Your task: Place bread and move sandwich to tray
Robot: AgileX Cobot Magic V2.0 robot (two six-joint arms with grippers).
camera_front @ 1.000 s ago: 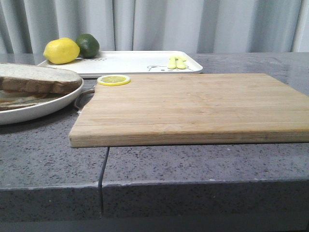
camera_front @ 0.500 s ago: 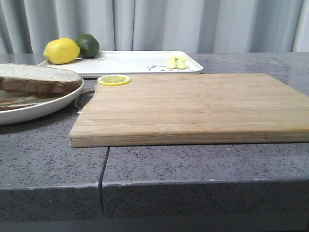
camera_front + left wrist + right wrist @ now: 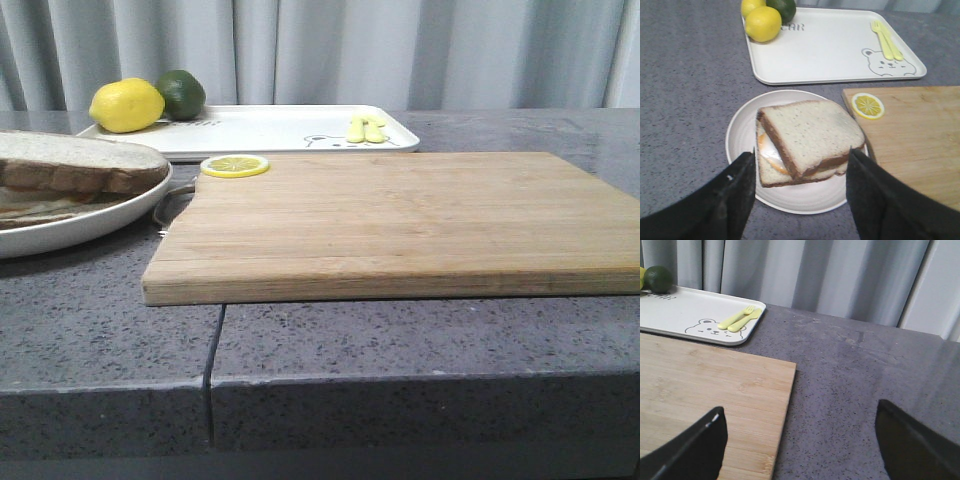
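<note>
Sandwich (image 3: 807, 142), capped by thick bread (image 3: 812, 131), sits on round plate (image 3: 740, 137) at centre frame, between spread fingers of left gripper (image 3: 801, 189). Tray (image 3: 832, 47) lies at top. Right gripper (image 3: 800, 440), fingers apart, hovers empty over cutting board (image 3: 705, 390).

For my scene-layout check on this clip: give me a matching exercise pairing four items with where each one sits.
Items:
1. sandwich
2. lemon slice
3. whole lemon
4. yellow fork and spoon

Places:
A. corner of the wooden cutting board
B. on the round white plate
C. tray corner beside the lime
D. tray, next to the bear print

Pairs: 1-B, 2-A, 3-C, 4-D
</note>
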